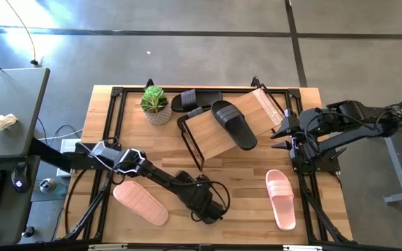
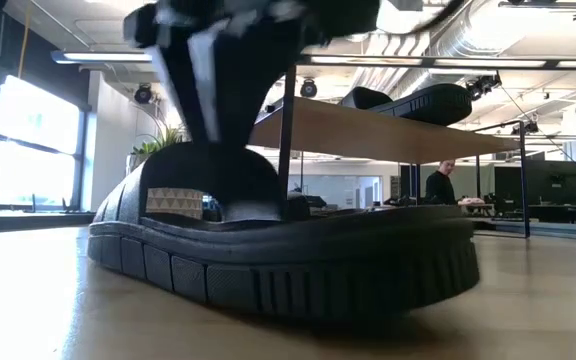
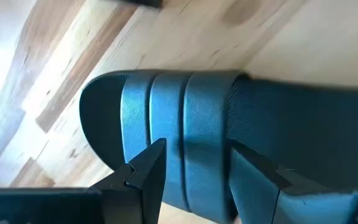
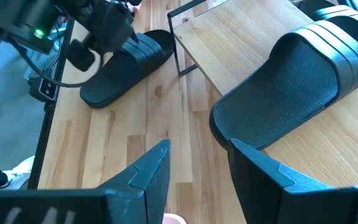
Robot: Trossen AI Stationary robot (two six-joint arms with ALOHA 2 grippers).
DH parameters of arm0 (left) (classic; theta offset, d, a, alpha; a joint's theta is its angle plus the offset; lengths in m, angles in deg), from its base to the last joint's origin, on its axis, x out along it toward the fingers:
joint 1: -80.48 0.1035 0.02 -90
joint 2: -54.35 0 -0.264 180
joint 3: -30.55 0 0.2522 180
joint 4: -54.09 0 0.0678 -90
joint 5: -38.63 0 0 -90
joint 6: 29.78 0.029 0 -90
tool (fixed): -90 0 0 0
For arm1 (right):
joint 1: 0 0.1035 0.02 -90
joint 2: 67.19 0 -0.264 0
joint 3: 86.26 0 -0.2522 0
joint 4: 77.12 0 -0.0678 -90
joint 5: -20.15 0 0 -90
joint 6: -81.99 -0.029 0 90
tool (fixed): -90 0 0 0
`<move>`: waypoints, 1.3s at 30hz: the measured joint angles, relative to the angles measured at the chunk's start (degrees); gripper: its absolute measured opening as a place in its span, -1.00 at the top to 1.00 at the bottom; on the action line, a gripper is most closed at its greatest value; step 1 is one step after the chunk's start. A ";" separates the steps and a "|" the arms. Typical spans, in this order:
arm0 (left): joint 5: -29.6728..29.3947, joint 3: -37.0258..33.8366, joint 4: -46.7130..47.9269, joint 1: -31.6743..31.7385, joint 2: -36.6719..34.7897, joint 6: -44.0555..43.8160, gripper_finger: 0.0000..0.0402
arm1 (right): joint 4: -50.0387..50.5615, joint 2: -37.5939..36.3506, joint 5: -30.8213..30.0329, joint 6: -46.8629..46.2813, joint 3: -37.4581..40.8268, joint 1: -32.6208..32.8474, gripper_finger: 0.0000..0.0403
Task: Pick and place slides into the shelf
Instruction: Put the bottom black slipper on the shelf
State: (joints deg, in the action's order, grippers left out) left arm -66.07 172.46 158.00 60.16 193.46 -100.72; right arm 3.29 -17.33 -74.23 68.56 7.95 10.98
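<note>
Black ribbed slide lies flat on the worktop in front of the shelf, the left end effector closing around its strap.

Both arms dark, near-black, built of jointed segments. Left arm: pale silver-white section near its base, black cables looping loose by the wrist. Right arm: black cable bundles along its links, angular wrist housing. Fingers matte black, flat, wedge-shaped with sharp angled tips. Small green light on the left arm's housing, seen from the right wrist.
</note>
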 joint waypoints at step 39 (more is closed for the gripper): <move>3.39 -7.03 0.20 -1.41 -0.04 -9.27 0.95 | -0.02 -0.02 0.00 0.46 0.00 0.02 0.25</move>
State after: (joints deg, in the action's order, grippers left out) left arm -62.68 165.43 158.20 58.75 193.41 -109.99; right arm 3.27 -17.34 -74.23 69.02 7.95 11.00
